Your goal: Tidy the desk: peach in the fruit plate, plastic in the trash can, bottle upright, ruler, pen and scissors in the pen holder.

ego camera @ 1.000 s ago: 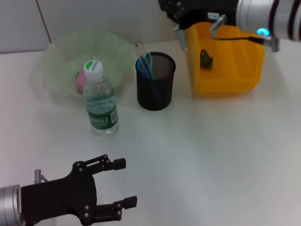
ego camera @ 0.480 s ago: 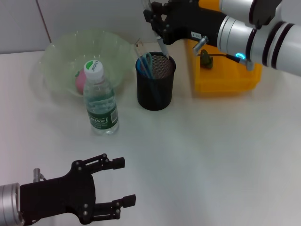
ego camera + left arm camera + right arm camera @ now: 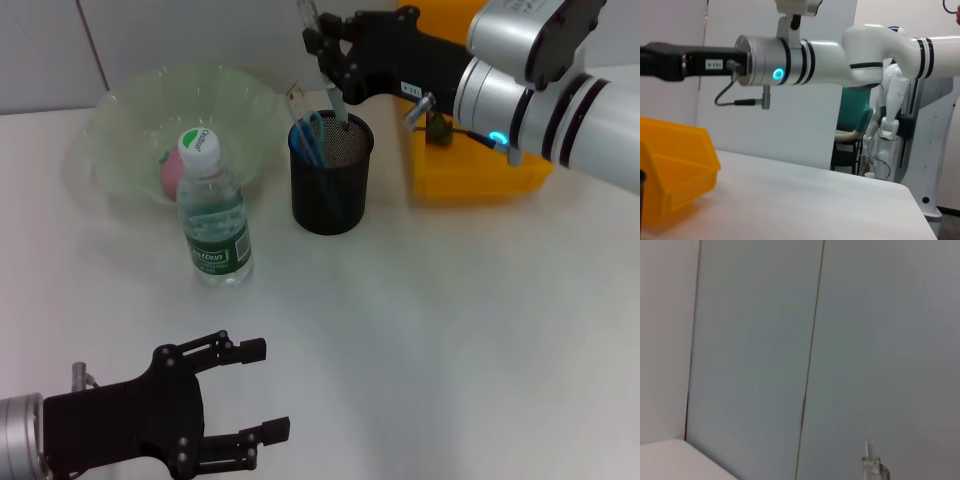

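Right gripper point(image 3: 328, 62) above the black mesh pen holder point(image 3: 331, 186), clamped on a slim pen point(image 3: 335, 100) whose lower tip dips just inside the rim. Scissors point(image 3: 312, 137) and clear ruler point(image 3: 295, 101) already standing in the holder. Bottle point(image 3: 212, 210) upright beside the green fruit plate point(image 3: 130, 130), peach point(image 3: 172, 174) within. Left gripper point(image 3: 245, 396) idle near the front edge, fingers spread.

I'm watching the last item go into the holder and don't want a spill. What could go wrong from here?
The right pincer holds a pen tilted over the pen holder, near its rim; released off-centre, it may land outside. The holder already contains scissors and a ruler, which could block it. The arm reaches over the trash can and might bump it. The left pincer is low, near the table's front edge.
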Action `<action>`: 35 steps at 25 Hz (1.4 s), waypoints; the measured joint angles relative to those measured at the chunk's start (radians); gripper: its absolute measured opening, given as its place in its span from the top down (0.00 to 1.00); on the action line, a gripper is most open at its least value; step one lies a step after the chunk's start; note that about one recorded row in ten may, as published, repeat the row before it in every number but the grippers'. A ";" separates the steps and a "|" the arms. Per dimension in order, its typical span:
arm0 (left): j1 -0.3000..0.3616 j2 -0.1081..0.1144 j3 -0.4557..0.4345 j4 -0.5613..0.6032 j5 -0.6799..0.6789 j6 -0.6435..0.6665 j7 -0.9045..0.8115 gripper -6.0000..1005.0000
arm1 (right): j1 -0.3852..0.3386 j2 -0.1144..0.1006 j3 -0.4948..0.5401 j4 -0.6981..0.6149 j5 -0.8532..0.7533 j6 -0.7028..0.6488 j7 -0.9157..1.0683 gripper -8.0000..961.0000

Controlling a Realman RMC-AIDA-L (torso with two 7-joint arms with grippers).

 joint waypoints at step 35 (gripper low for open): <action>0.007 -0.001 -0.031 0.001 0.000 0.001 0.034 0.18 | -0.247 -0.018 0.278 0.137 0.101 -0.824 -0.112 0.29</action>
